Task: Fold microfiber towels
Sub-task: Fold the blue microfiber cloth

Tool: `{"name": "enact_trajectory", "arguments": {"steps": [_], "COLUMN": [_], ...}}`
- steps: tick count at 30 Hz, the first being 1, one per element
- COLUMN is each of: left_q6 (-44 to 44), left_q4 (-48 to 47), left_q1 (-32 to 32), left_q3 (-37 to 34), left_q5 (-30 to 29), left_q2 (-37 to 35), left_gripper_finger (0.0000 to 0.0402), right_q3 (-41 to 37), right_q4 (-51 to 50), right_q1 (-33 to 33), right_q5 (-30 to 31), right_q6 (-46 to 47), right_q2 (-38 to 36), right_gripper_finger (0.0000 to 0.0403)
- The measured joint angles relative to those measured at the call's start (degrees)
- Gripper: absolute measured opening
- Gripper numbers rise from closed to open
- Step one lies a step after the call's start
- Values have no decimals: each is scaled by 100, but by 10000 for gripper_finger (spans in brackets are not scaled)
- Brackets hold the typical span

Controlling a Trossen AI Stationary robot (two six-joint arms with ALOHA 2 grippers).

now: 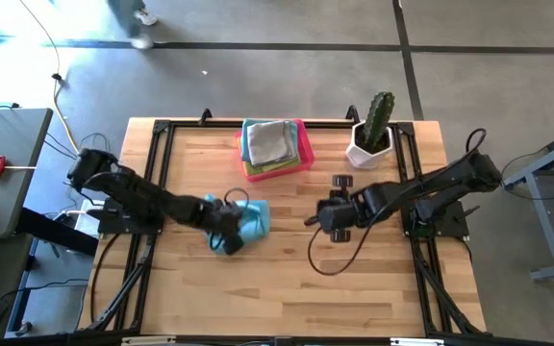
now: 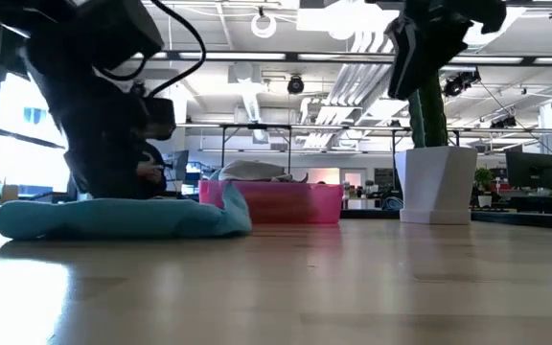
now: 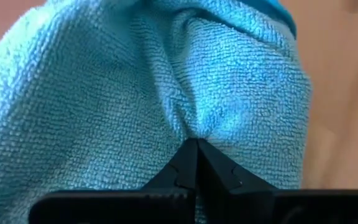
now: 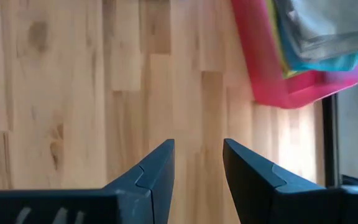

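Towel, teal-blue [image 1: 248, 223], one, lying bunched and partly doubled on the wooden table [image 1: 287, 288] left of centre, a fold of it pinched between the closed fingers of the left gripper [image 3: 196, 163]; the low view shows it as a long flat heap resting on the wood. Table: butcher-block top with a black frame along its edges. Pink tray [image 1: 301, 144] at the far middle edge, holding a stack of further towels [image 1: 269, 144], grey on top with teal, yellow and green edges showing beneath. Cactus [image 1: 380, 115] in a white pot [image 1: 365, 154], far right, well apart from the work. Right gripper [image 4: 197, 163]: above bare wood right of centre, fingers parted a little, holding nothing, near the tray but apart from it. Risks, as judged: the left gripper grips a gathered ridge rather than a clean corner, so a lift or drag probably carries several layers together and leaves a crooked, lumpy fold; the soft pile may slip from so small a bite; with the far side unpinned by the right gripper, the whole cloth may slide instead of folding over.
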Motion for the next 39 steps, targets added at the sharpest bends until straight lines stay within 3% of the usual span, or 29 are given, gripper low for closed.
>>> {"name": "enact_trajectory", "arguments": {"steps": [5,12,19,23,31,39], "left_q6": [-495,-179,761,1330,1228,1038], "left_q4": [1053,2782,2886,2308,1457,1239], "left_q1": [-708,-1261,-1247,-1255,-1389,-1400], "left_q3": [24,4,99,309,457,455], "left_q5": [165,417,346,328,310,-178], "left_q2": [513,728,693,693,687,687], "left_gripper_finger": [0,0,0,0,0,0], "right_q3": [-661,-1799,-3055,-3430,-2672,-1565], "right_q4": [1101,4232,7471,8935,9433,9482], "right_q1": [282,447,455,627,782,806], "right_q5": [41,38,-222,-477,-476,-519], "right_q6": [249,420,1433,1527,1356,1090], "right_q2": [0,4,42,420,1842,2911], "right_gripper_finger": [129,129,129,129,129,129]}}
